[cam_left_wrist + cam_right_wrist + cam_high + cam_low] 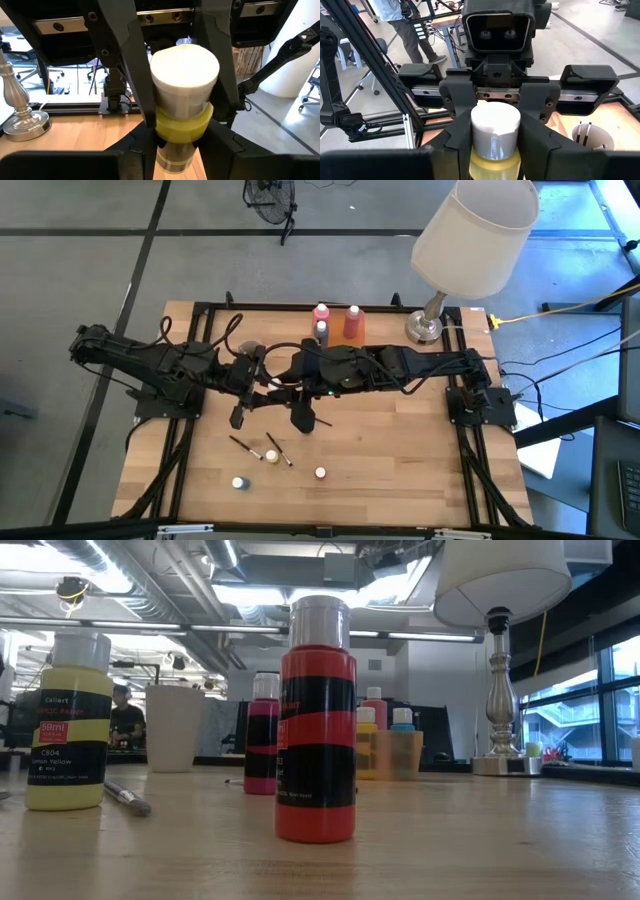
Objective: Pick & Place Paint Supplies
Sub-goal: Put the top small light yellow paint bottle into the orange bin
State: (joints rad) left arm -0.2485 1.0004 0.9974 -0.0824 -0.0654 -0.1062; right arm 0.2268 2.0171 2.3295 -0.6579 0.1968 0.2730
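A yellow paint bottle point(182, 125) with a white cap point(185, 70) stands upright in mid-air over the middle of the table. Both grippers are shut on it from opposite sides. My left gripper point(182, 147) reaches in from the table's left point(265, 375). My right gripper point(495, 147) comes from the right point(292, 372). In the high view the arms hide the bottle. Loose on the near table lie two thin brushes point(245, 447) point(278, 448) and three small bottles point(240, 482) point(320, 473) point(271, 455). My left gripper pinches the bottle between its two fingers on the yellow body's sides point(165, 132), just under the cap. The fingers point(142, 145) come level from the table's left. The bottle stands upright, clear of the table. My right gripper pinches the same bottle between its two fingers at the cap's sides point(477, 130), where the cap meets the yellow body. The fingers point(452, 145) come from the table's right, slanting slightly down. The cap point(495, 122) points up between them.
A lamp point(470, 235) with a metal base point(424, 328) stands at the back right. Beside it are a pink bottle point(321, 313), a dark bottle point(321, 332) and an orange container point(352, 325). A white cup holding brushes point(592, 137) stands near the left arm. A person moves beyond the table point(402, 25).
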